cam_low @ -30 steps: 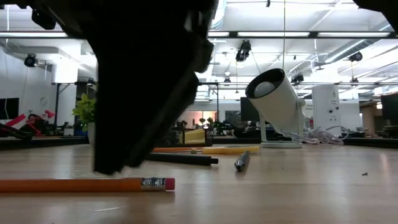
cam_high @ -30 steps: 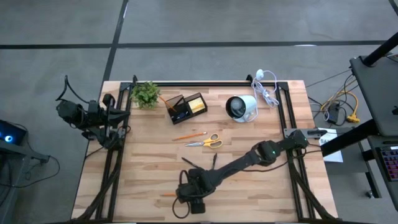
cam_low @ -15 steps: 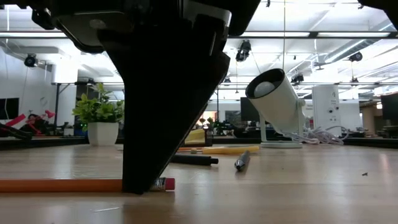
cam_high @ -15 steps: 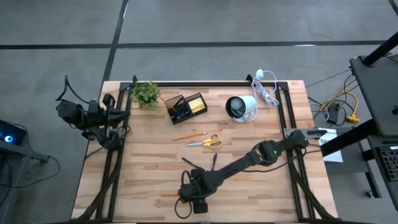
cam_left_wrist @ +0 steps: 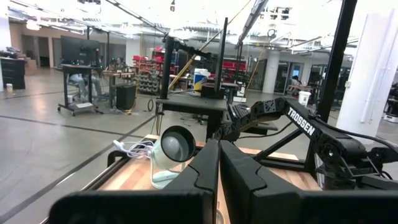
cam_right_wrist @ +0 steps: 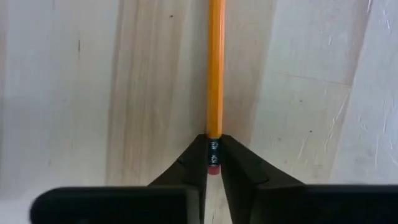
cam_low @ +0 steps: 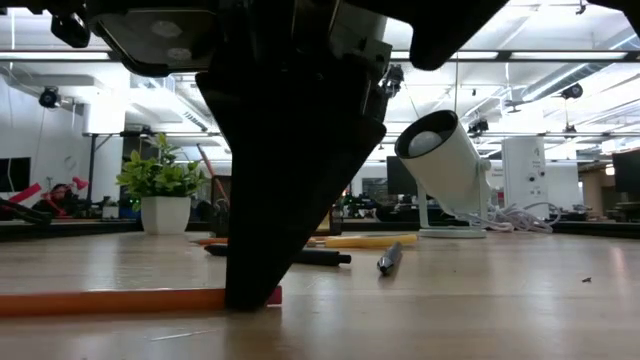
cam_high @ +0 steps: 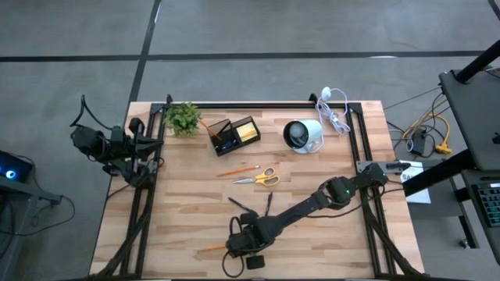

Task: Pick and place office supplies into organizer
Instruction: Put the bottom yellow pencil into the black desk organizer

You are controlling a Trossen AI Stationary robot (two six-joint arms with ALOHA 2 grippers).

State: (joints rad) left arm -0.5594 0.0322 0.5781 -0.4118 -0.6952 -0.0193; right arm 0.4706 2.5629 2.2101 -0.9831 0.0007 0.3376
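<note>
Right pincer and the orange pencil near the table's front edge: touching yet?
Touching. In the right wrist view the right pincer has both fingers pressed against the orange pencil at its eraser end, no gap visible.

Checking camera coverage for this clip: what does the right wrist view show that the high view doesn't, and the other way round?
Only the right wrist view: the right gripper shut on the pencil at its eraser end.
Only the high view: the organizer, scissors, plant, and the left gripper parked at the table's left edge.
Both: the pencil on the wood.
</note>
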